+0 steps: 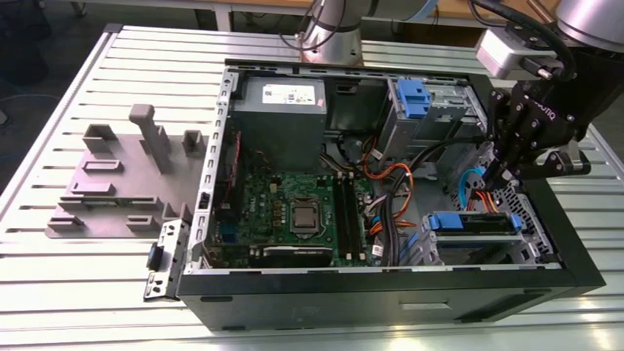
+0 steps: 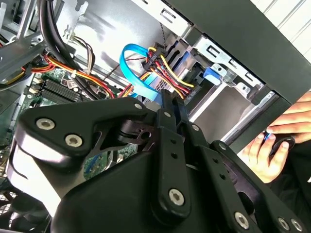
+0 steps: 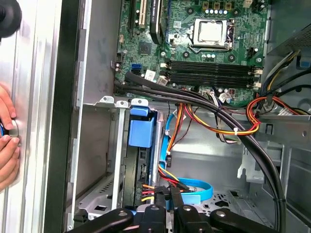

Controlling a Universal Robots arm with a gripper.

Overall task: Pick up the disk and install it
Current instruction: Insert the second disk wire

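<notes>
The disk (image 1: 473, 221) sits in the drive bay at the case's front corner, on the exterior view's right, with its blue carrier frame facing up. In the first wrist view the disk's blue frame (image 3: 141, 128) stands edge-on between the bay's metal rails, and its blue tab (image 2: 212, 74) peeks out in the second wrist view. My gripper (image 1: 497, 183) hangs above the case just behind the bay, close to the orange and blue cables. Its black fingers (image 2: 170, 104) are closed on a cable, and the gripper (image 3: 170, 209) is apart from the disk.
The open black computer case (image 1: 390, 281) holds a motherboard (image 1: 292, 212), a grey power supply (image 1: 280, 99) and cable bundles (image 1: 390, 183). A grey fixture plate (image 1: 117, 183) lies on the slatted table. A person's hand (image 3: 6, 141) rests outside the case wall.
</notes>
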